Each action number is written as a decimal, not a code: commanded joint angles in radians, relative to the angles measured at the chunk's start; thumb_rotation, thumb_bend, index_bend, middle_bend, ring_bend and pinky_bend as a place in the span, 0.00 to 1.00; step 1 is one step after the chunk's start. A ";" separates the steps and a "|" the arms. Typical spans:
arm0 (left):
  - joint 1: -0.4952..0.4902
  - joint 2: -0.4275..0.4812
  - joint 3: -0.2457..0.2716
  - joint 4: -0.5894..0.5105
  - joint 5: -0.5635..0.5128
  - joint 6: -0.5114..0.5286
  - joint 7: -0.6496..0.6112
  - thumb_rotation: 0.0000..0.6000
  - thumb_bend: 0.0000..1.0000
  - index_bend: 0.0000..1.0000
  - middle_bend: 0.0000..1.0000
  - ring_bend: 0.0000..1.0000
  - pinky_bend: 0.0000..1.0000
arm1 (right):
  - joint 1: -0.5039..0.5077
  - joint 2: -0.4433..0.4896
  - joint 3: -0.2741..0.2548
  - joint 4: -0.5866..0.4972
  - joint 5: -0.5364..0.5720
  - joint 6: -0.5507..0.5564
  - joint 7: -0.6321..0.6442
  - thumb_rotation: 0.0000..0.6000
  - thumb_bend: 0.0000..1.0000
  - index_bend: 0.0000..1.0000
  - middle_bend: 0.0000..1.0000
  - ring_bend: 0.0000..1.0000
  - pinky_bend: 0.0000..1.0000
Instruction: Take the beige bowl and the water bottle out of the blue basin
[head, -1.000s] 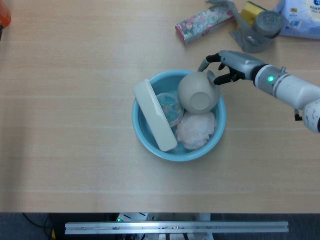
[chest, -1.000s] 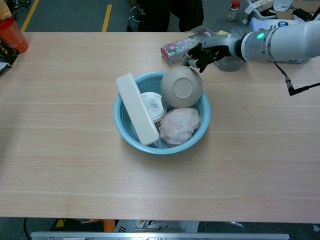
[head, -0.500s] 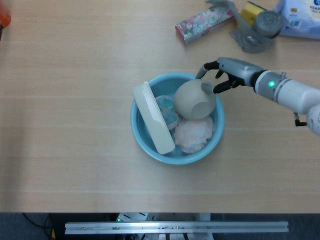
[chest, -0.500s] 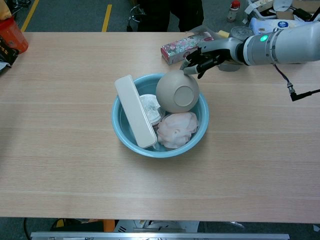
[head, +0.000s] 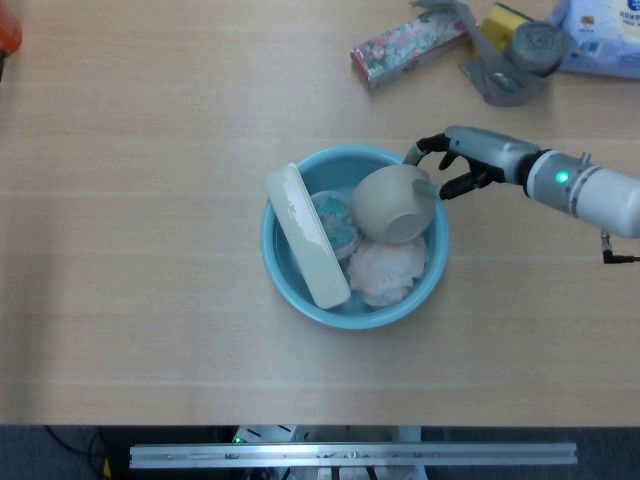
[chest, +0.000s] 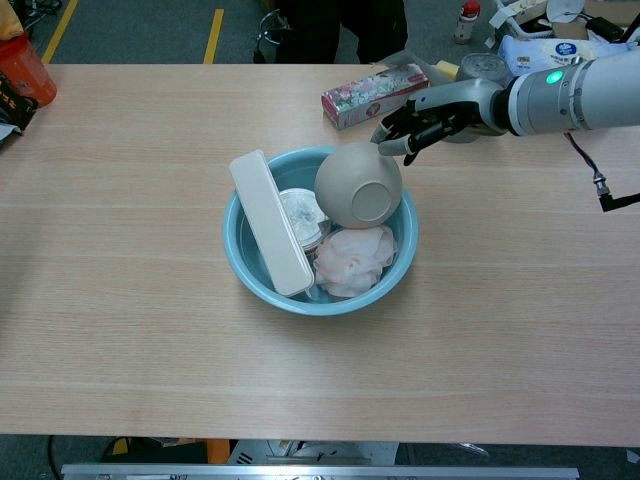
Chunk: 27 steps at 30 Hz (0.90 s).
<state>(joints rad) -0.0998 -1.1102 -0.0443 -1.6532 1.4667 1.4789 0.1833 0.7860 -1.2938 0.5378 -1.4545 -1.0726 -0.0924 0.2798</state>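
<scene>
The blue basin (head: 285, 262) (chest: 240, 262) stands mid-table. The beige bowl (head: 393, 204) (chest: 358, 184) lies tipped in its far right part, base towards the cameras, leaning over a pink cloth (head: 388, 266). My right hand (head: 458, 165) (chest: 428, 118) reaches in from the right and pinches the bowl's rim at the basin's edge. A clear water bottle (head: 334, 216) (chest: 303, 214) shows end-on between the bowl and a white box. The left hand appears in neither view.
A long white box (head: 308, 238) (chest: 266, 222) leans across the basin's left side. Beyond the hand lie a floral carton (head: 408, 45) (chest: 372, 94), a grey tape roll (head: 537, 45) and a blue-white packet (head: 600, 35). An orange object (chest: 20, 65) sits far left.
The right hand has moved nearer and to the right, carrying the bowl's rim; the bowl has tipped and shifted with it. The basin has slid slightly left.
</scene>
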 joint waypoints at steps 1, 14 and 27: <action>0.000 0.001 0.000 -0.002 0.001 0.001 0.001 1.00 0.36 0.19 0.17 0.16 0.04 | -0.016 0.004 0.018 -0.013 0.009 -0.019 -0.018 0.58 0.40 0.33 0.28 0.10 0.22; 0.002 0.007 0.003 -0.009 0.004 -0.001 0.008 1.00 0.36 0.19 0.16 0.16 0.04 | -0.060 0.033 0.070 -0.024 0.059 -0.069 -0.088 0.97 0.36 0.44 0.34 0.10 0.22; 0.001 0.008 0.004 -0.008 0.008 -0.001 0.002 1.00 0.36 0.19 0.16 0.16 0.04 | -0.033 0.033 0.025 -0.012 0.078 -0.031 -0.090 1.00 0.37 0.51 0.36 0.11 0.22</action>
<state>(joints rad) -0.0985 -1.1026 -0.0402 -1.6610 1.4744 1.4777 0.1854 0.7498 -1.2602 0.5668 -1.4671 -0.9953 -0.1265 0.1884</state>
